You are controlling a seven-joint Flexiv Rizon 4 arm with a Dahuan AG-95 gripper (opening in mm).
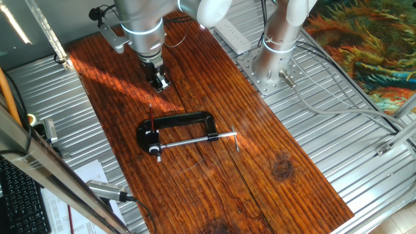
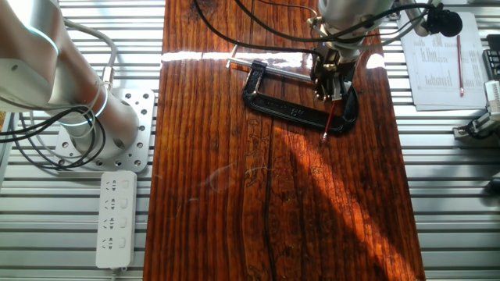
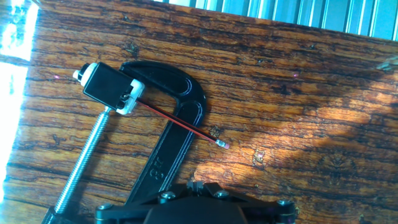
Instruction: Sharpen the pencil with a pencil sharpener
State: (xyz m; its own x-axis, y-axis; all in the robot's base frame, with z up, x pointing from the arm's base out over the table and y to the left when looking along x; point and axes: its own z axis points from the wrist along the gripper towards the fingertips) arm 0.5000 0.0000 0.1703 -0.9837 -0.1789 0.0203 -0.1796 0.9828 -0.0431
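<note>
The pencil (image 3: 180, 124) is a thin red stick with one end in the pencil sharpener (image 3: 107, 86), a small black block with a whitish part, held in the black C-shaped clamp (image 3: 177, 106) against its silver screw rod (image 3: 84, 165). In one fixed view the pencil (image 1: 151, 118) sticks out of the sharpener (image 1: 149, 137) towards my gripper (image 1: 160, 83). My gripper (image 3: 198, 185) is shut and empty, raised above the pencil's free end and apart from it. In the other fixed view my gripper (image 2: 328, 87) hides the sharpener; the pencil (image 2: 329, 122) shows below it.
The clamp (image 1: 185, 119) lies on the wooden table (image 1: 214, 188), which has ribbed metal around it. A white power strip (image 2: 116, 218) and the arm base (image 2: 90, 125) stand to one side. Papers (image 2: 449, 58) and a keyboard (image 1: 19, 195) lie off the table.
</note>
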